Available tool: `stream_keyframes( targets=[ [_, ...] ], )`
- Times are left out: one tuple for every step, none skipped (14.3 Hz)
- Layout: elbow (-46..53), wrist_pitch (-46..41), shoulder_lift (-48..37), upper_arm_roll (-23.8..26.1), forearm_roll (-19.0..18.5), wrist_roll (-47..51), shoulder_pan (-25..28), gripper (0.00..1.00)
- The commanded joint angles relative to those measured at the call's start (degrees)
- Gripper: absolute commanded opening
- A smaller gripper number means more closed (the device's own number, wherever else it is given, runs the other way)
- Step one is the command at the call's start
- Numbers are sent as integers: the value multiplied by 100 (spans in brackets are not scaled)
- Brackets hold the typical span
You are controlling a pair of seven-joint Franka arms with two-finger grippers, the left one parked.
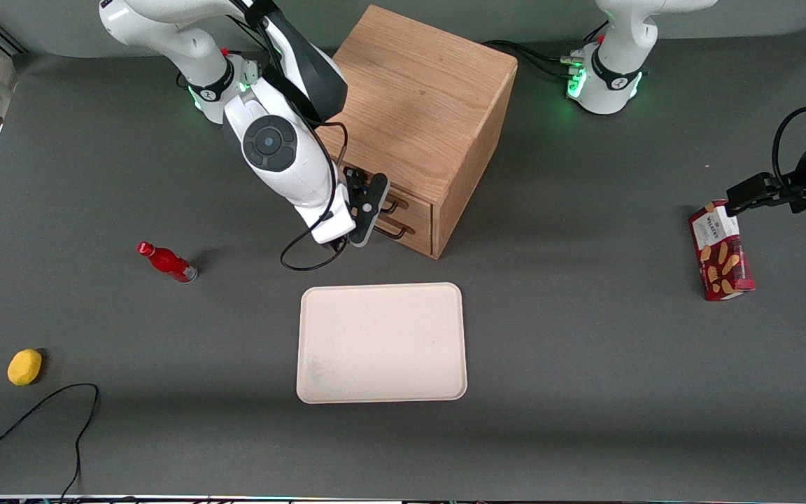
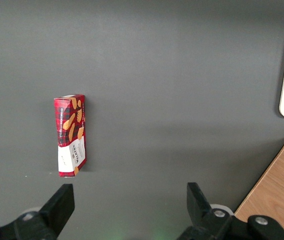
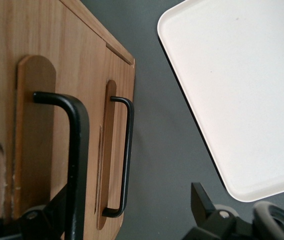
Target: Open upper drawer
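- I have the tool right in front of the oak cabinet, at the level of the upper drawer.
- Its fingers are spread, one on each side of the black handle, not yet clenched.
- The drawer looks fully closed.
- The tray lies nearer the front camera, on the worktop.

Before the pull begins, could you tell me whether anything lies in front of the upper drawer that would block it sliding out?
Nothing visible does. The gripper sits at the shallow light-oak upper drawer with its black wire handle; the grey tabletop before it is bare, and the cream rectangular tray lies nearer the camera, apart.
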Motion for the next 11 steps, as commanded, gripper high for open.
stream_keyframes(
  targets=[
    [-47, 100, 9, 6, 102, -171, 22, 100],
    [-47, 100, 9, 6, 102, -171, 22, 100],
    [-47, 100, 9, 6, 102, -171, 22, 100],
    [-47, 100, 9, 6, 102, -171, 22, 100],
    [-38, 100, 9, 6, 102, -171, 22, 100],
    [-38, 100, 9, 6, 102, -171, 22, 100],
    [-38, 108, 18, 6, 102, -171, 22, 100],
    [-38, 117, 27, -2, 102, -171, 22, 100],
    [-38, 117, 53, -2, 85, -188, 13, 100],
    [-29, 135, 79, -2, 93, -293, -5, 100],
    [-29, 169, 88, -2, 93, -363, -22, 100]
  ],
)
